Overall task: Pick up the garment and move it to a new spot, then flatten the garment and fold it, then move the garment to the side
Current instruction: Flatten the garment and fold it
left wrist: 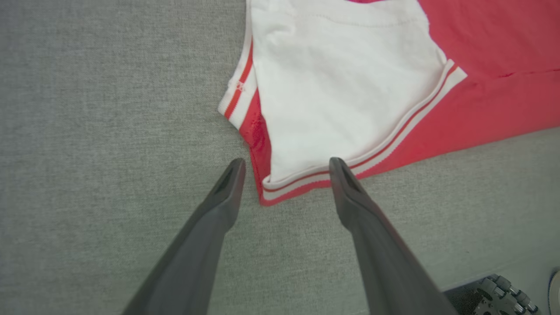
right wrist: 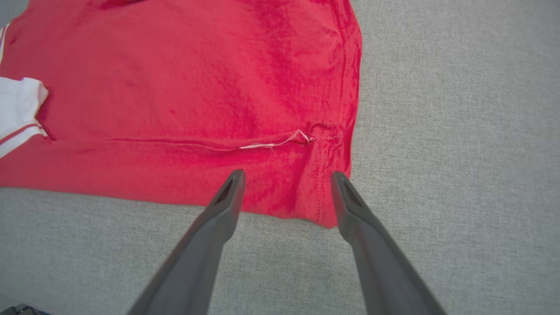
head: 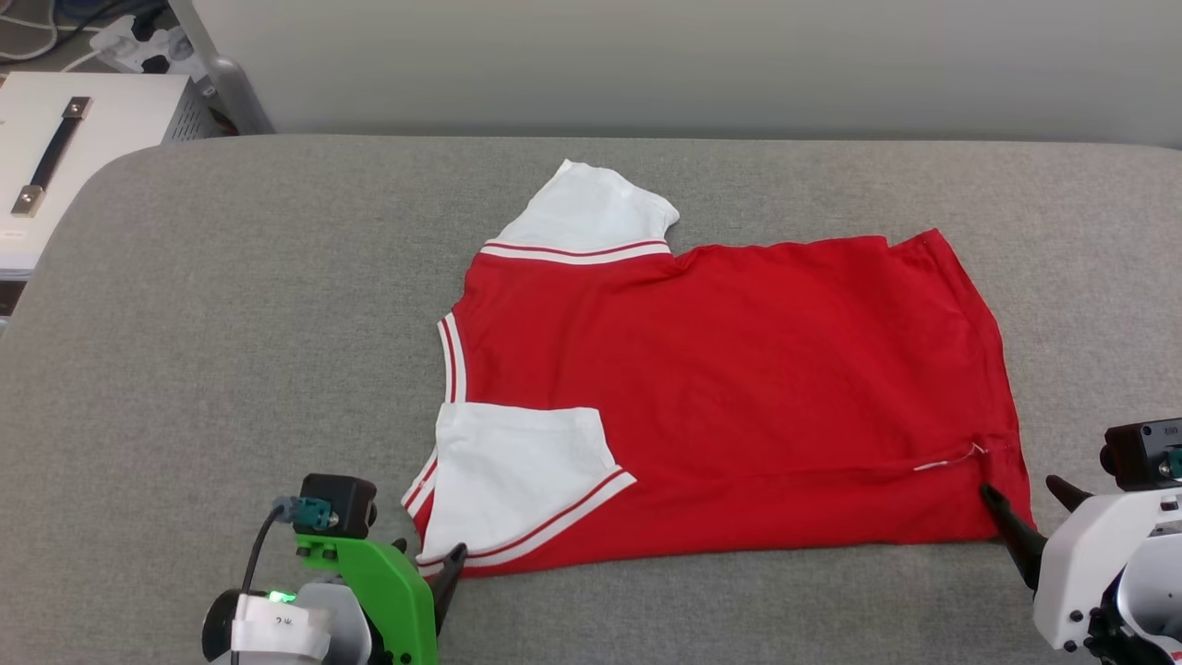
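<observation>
The red jersey T-shirt with white short sleeves and red-white striped trim [head: 739, 369] lies flat on the grey fabric-covered table [head: 231, 369], from the centre of the head view out toward 3 o'clock, with its neck end at 9 o'clock. The face turned up is plain red and the underside is hidden. The near sleeve is folded over onto the red body at 7 o'clock, and the far sleeve sticks out at 12 o'clock. A fold line with a scrap of white thread runs along the near edge; what it covers cannot be made out. The left gripper [head: 427, 552] sits at 7 o'clock, largely hidden behind its green bracket and dark camera block. In its wrist view the left gripper [left wrist: 286, 161] is spread wide and holds nothing, straddling the trimmed corner of the near sleeve; whether the tips touch cloth is unclear. The right gripper [head: 1020, 485], at 4 o'clock, is cut off by the frame edge. In its wrist view it [right wrist: 287, 173] also gapes empty over the near hem corner. At 10 o'clock a white box with a black strap handle [head: 55, 157] is cropped by the edge.
</observation>
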### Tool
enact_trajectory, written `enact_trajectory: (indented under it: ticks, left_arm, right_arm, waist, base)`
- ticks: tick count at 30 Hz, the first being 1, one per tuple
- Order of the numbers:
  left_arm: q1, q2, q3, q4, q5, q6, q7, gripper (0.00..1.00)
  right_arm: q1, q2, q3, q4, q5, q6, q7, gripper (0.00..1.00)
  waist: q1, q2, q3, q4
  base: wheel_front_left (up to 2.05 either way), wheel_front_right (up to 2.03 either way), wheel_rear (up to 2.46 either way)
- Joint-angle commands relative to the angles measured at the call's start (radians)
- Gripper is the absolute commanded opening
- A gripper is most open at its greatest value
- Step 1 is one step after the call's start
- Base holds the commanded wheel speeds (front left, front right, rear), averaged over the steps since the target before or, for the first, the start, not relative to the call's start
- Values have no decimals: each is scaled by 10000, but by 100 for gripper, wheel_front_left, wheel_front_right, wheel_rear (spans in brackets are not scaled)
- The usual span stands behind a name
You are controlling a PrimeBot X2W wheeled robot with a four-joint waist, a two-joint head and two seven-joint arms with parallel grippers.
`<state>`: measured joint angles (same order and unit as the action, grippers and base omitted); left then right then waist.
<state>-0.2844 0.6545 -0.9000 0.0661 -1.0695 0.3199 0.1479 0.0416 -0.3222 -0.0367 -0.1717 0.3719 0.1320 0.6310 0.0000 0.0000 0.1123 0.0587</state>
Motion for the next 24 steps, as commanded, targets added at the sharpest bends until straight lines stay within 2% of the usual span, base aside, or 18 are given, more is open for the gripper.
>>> enact_trajectory:
  ticks: [1, 10, 17, 18, 19, 20, 24]
  left_arm:
    - [131, 95, 20, -29, 40, 148, 45, 100]
    - [-23, -128, 8, 515, 125, 319, 2, 100]
    - [-156, -475, -107, 1228, -32, 116, 208, 100]
    - [-166, -527, -156, 1359, -73, 44, 291, 55]
    - [-174, -575, -174, 1461, -110, -15, 324, 18]
    - [-186, -638, -186, 1589, -152, -89, 343, 0]
    - [-187, -826, -177, 1860, -271, -367, 246, 0]
  right_arm:
    - [74, 52, -11, -127, -52, -13, 13, 100]
    - [-142, 40, 3, -205, -82, -13, -34, 100]
    - [-248, 8, 9, -76, -132, -13, -16, 100]
    - [-253, -7, -2, -29, -164, -13, -1, 100]
    - [-255, -23, -26, 18, -203, -13, 9, 100]
    - [-255, -45, -59, 82, -256, -13, 18, 100]
    - [-246, -87, -233, 346, -497, -13, 56, 100]
  waist:
    - [0, 0, 179, -62]
    - [0, 0, 712, -244]
    - [0, 0, 972, -267]
    - [0, 0, 964, -255]
    - [0, 0, 940, -241]
    - [0, 0, 888, -220]
    - [0, 0, 631, -104]
  base:
    - [0, 0, 0]
    - [0, 0, 0]
    - [0, 0, 0]
    - [0, 0, 0]
    - [0, 0, 0]
    - [0, 0, 0]
    - [0, 0, 0]
